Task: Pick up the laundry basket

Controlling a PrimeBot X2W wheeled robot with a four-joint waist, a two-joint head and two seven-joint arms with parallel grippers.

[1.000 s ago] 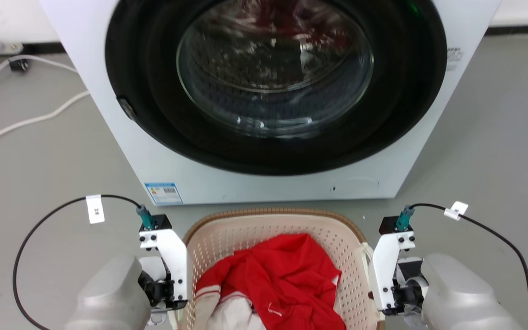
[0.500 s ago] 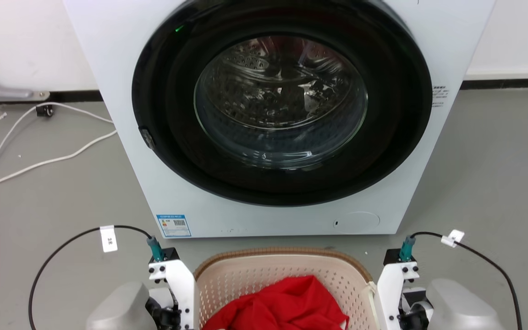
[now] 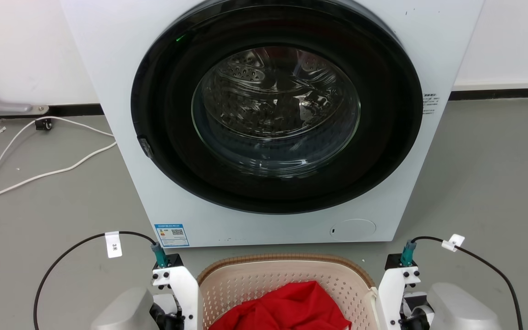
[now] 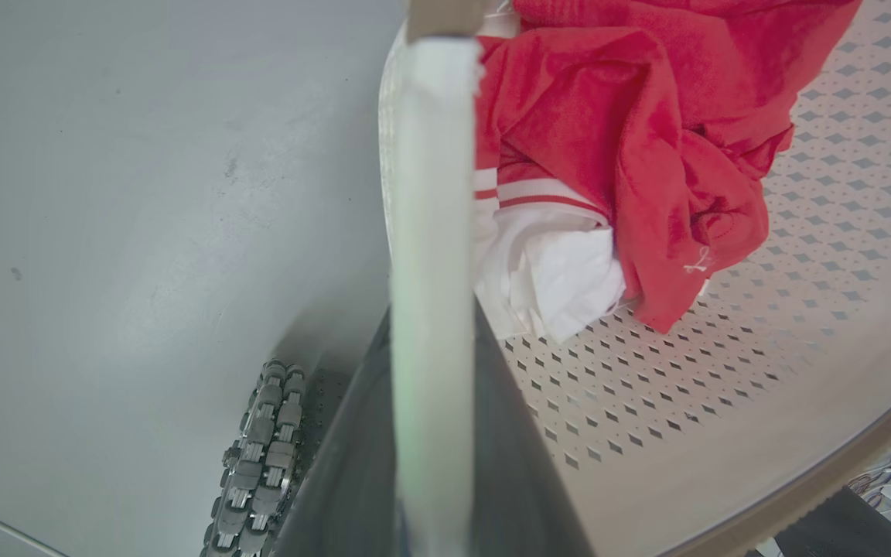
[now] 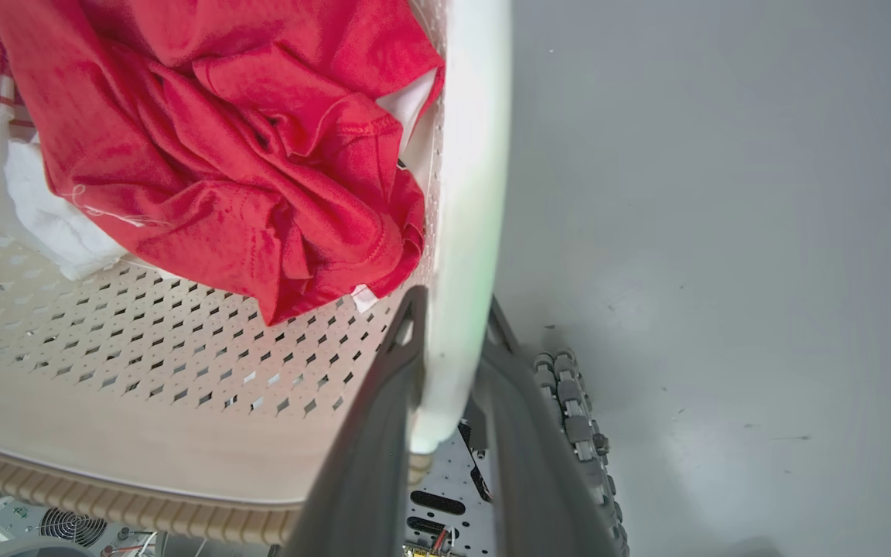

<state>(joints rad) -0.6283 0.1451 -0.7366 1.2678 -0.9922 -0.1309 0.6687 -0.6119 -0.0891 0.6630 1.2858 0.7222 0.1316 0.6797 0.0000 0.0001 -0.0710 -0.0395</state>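
Two solid grabs: left gripper (image 4: 434,317) and right gripper (image 5: 453,309) each pinch a white handle (image 4: 430,155) of the laundry basket (image 3: 287,275), so lift both evenly and keep it level.

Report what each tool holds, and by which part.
Both hold the laundry basket: the left tool grips its left white side handle, the right tool its right handle.

Held low at both sides, left forearm (image 3: 124,311) and right forearm (image 3: 463,309) pointing forward, white wrist brackets (image 3: 181,288) upright, fingers directed downward, left gripper (image 4: 430,333) clamped tight on one white side handle (image 4: 430,155) of the laundry basket (image 4: 724,348) and right gripper (image 5: 453,309) clamped likewise on the opposite one.
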